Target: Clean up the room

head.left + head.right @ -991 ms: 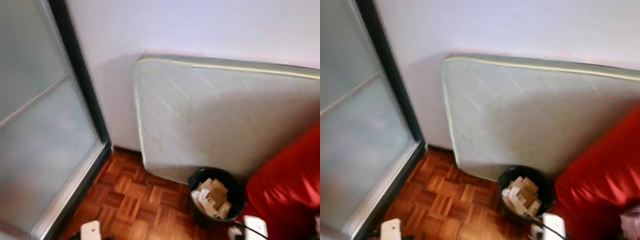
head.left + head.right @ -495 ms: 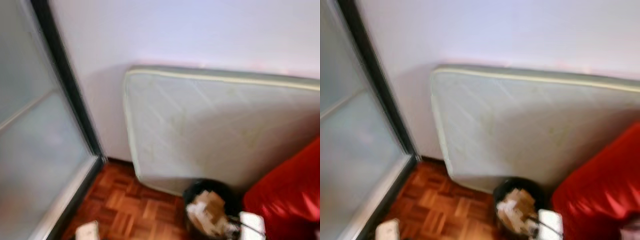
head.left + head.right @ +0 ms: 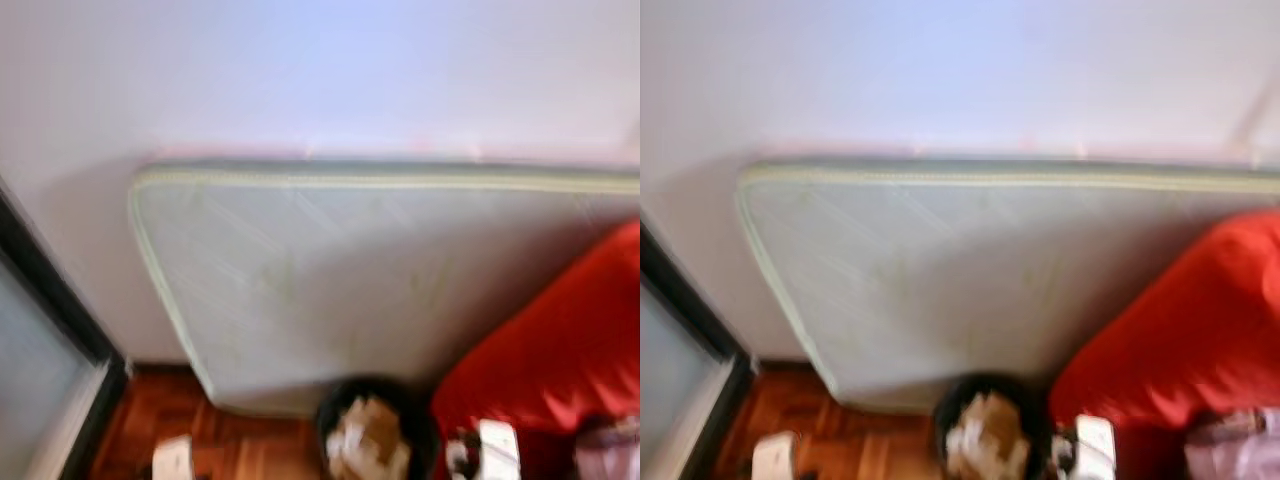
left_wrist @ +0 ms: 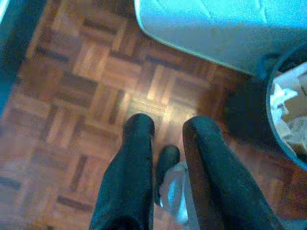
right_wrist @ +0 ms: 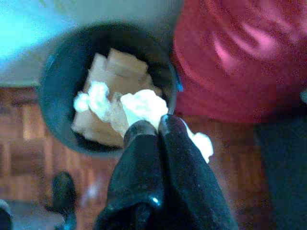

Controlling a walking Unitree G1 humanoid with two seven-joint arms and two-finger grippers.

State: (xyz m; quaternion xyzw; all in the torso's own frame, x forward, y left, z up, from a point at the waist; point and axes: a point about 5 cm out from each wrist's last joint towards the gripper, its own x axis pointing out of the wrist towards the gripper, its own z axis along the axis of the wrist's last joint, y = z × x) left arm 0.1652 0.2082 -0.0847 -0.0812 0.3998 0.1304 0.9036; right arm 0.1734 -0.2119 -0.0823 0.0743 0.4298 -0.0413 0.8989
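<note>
A black bin [image 5: 57,96] holding cardboard pieces and crumpled white paper stands on the parquet, against a pale mattress [image 3: 350,280]. My right gripper [image 5: 154,127] hangs just over the bin's near rim, shut on a wad of white paper [image 5: 144,106] that bulges past its fingertips. My left gripper [image 4: 168,127] is open over bare parquet [image 4: 72,96], nothing between its fingers, with the bin's rim [image 4: 283,143] off to one side. In the blurred head views the bin [image 3: 370,435] sits at the bottom centre.
The mattress leans on a white wall [image 3: 300,70]. A red covered seat [image 3: 560,340] crowds the bin's right side, with a pale pink cloth [image 3: 1235,435] on it. A dark-framed glass door [image 3: 40,330] closes off the left.
The head views have swung to the right and blurred, so door, mattress and bin slid left in the picture. Both arms' white wrist parts stay at the picture's bottom edge.
</note>
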